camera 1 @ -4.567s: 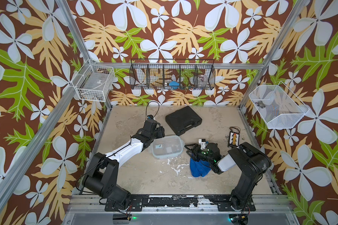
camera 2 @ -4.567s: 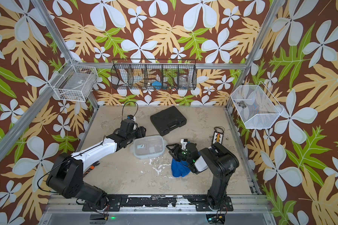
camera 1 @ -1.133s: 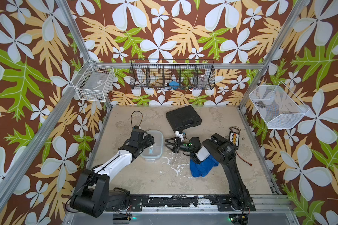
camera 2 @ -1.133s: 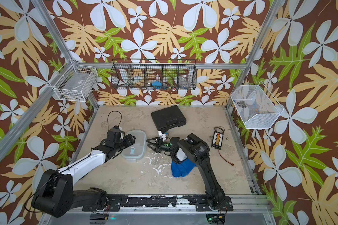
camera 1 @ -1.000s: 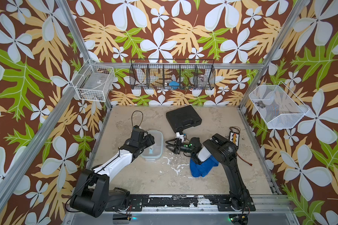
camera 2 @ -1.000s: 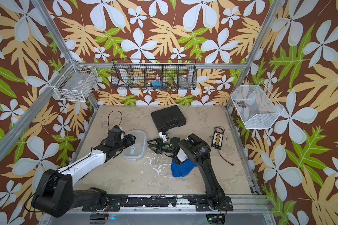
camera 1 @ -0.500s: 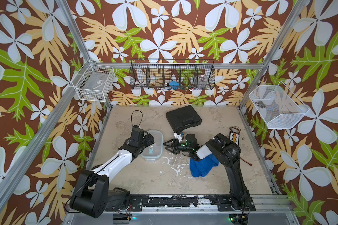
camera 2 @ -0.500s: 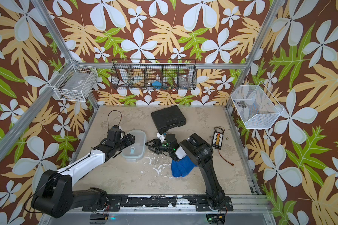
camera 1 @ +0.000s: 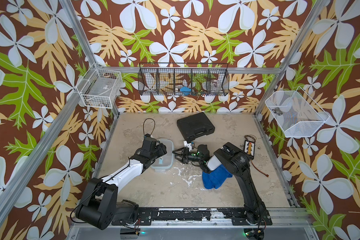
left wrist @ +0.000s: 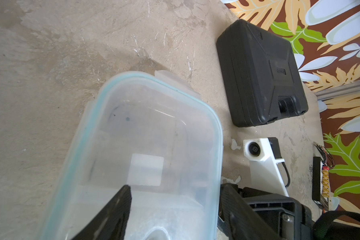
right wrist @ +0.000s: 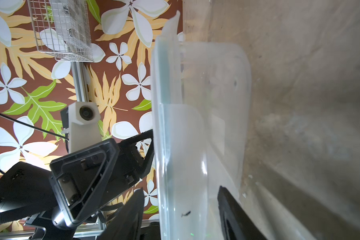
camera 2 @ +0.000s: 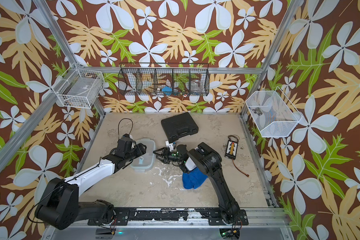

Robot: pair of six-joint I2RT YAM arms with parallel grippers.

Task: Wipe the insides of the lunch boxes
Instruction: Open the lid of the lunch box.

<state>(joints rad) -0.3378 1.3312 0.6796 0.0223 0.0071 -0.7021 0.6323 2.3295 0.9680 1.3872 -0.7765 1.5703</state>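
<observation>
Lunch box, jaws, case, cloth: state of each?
lunch box: closed, lid on, resting on the table.
left gripper: jaws apart over the lid, gripping nothing.
right gripper: jaws apart, straddling the lunch box's edge, not clamped.
black case: closed, lying flat.
blue cloth: crumpled on the table, not held.

Left arm, with its white forearm, reaches low across the surface, the left gripper [camera 1: 165, 150] with jaws apart. Right arm bends at the elbow, wrist rolled sideways, and the right gripper [camera 1: 174, 155] has its jaws apart, facing the left.
</observation>
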